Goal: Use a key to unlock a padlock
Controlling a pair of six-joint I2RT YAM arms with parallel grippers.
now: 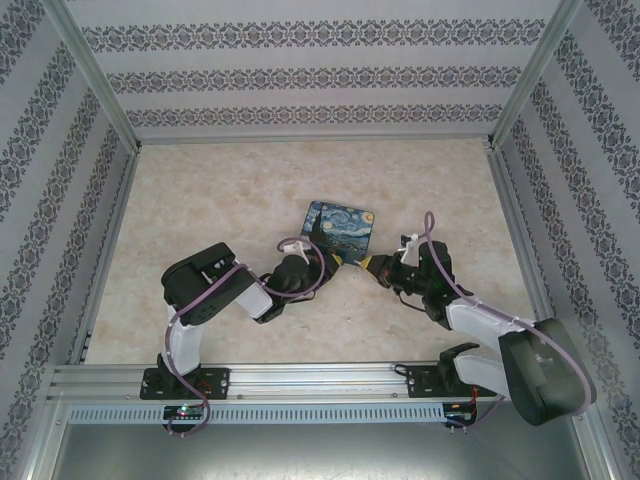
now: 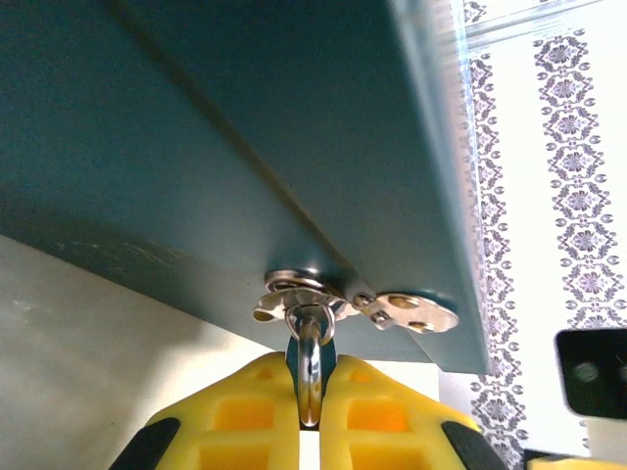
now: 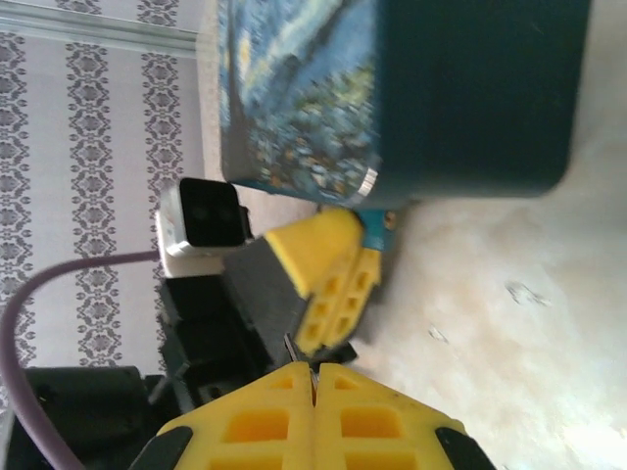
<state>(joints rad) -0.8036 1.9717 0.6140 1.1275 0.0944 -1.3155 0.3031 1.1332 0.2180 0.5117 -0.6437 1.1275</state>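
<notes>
Right wrist view: right gripper (image 3: 313,384) clenched on the key (image 3: 297,349), sliver tip aimed left. Just left of it, left gripper (image 2: 310,421) grasps the padlock (image 3: 377,227) at the tin's (image 3: 460,98) near edge. Judged: the key must travel leftward.

Tin box (image 1: 338,230): rectangular, Starry Night print on the lid, dark teal sides, lying askew mid-table, slightly right of centre.
Hasp (image 2: 411,311): small silvery plate and loop fixed to the tin's teal side.
Table (image 1: 230,190): beige marbled top.
Walls (image 1: 300,80): pale wallpaper with dark ornamental bands, on the left, far and right sides.
Frame rail (image 1: 300,378): aluminium, along the near edge.
</notes>
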